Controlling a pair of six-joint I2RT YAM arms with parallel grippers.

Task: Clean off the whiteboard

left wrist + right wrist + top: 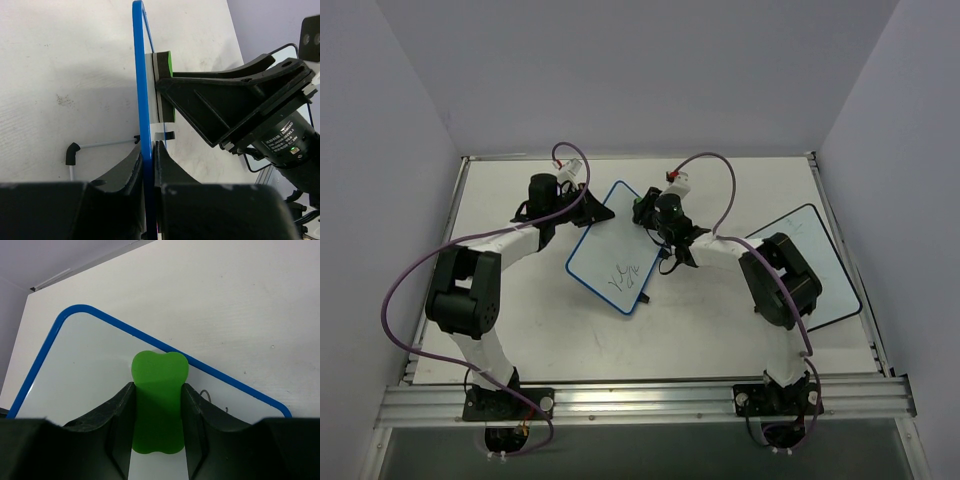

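The whiteboard [615,248] with a thin blue frame lies slanted at mid-table, with dark handwriting [620,277] near its front end. My left gripper [585,208] is shut on its far left edge; in the left wrist view the blue frame [142,90] runs edge-on between the fingers [149,150]. My right gripper [652,214] is shut on a green eraser [159,390] and holds it against the board's face near the far right edge. The eraser also shows in the left wrist view [169,62], pressed flat on the board. A few faint marks [205,395] show beside the right finger.
A second white board with a black frame [825,270] lies at the right, partly under the right arm. A thin wire leg with a black foot [72,152] sticks out behind the blue board. Raised rails edge the table's left and right sides.
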